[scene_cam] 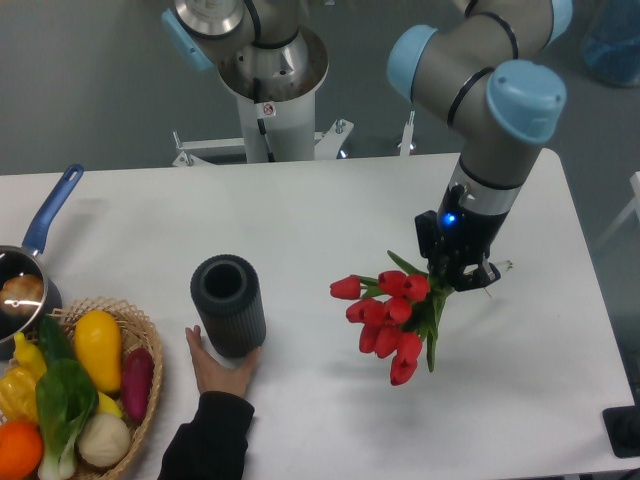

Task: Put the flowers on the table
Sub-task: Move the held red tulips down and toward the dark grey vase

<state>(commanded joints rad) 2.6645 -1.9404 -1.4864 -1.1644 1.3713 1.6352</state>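
The white desk (300, 220) fills most of the view, running from the left edge to a rounded corner at the far right. Above its far edge stands the robot's pale base column (270, 95), and the grey arm with light blue joint caps (490, 90) reaches down over the right half of the desk.

The arm ends in the dark hand (452, 272), which carries a small blue light and points down at the right side of the desk. Its fingers are closed on the green stems of the flowers (390, 310), right where the stems bunch together. The red tulip heads spread out to the left and toward the near edge from that grip, with green leaves trailing beneath them. Whether the blooms touch the desk or hang just over it cannot be told.

At the near left corner sits a wicker basket (150, 350) holding yellow, green, purple and orange vegetables. Just right of it stands a dark ribbed vase (228, 305), upright with its mouth open, well apart from the flowers. A person's hand (215, 365) in a black sleeve rests against the near base of the vase. At the far left edge lies a pot with a blue handle (45, 220).
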